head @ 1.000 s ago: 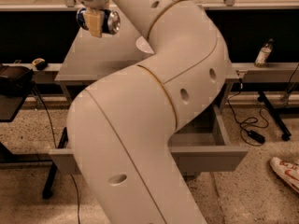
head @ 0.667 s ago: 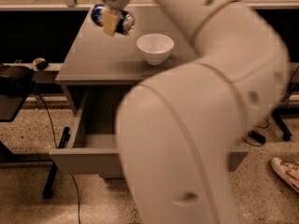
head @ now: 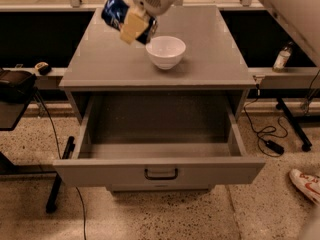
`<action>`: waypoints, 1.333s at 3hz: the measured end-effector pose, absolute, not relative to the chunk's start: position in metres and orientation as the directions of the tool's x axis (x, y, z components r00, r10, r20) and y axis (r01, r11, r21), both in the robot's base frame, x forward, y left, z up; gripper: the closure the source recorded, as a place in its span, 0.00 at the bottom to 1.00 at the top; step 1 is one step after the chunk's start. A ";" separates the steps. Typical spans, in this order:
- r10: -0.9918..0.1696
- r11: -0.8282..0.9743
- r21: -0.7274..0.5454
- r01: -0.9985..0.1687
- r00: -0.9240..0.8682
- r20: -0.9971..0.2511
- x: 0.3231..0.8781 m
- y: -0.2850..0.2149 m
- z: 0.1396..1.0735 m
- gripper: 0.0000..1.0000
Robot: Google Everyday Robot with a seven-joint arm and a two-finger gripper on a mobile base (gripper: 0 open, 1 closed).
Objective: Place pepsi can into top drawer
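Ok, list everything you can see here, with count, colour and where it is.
pepsi can: one, blue, tilted, held above the cabinet top's left rear
white bowl: one, white, on the cabinet top, right of the can
cabinet: one, grey, centre
top drawer: one, grey, pulled open below the cabinet top
bottle: one, pale, ledge at right
cable: one, black, floor at right
shoe: one, white and red, floor at lower right
gripper: one, shut on the pepsi can, above the cabinet top
arm: one, white, upper right corner

One pepsi can (head: 113,11); one pincer (head: 137,28), above cabinet (head: 212,51); one bowl (head: 165,52); one drawer (head: 100,172)
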State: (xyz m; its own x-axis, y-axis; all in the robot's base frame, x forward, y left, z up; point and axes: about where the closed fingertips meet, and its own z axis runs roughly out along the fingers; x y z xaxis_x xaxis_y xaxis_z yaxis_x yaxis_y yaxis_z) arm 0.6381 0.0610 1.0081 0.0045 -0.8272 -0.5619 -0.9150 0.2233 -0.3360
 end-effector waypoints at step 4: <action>-0.816 -0.134 -0.052 -0.990 0.140 -0.561 0.512 0.089 0.849 1.00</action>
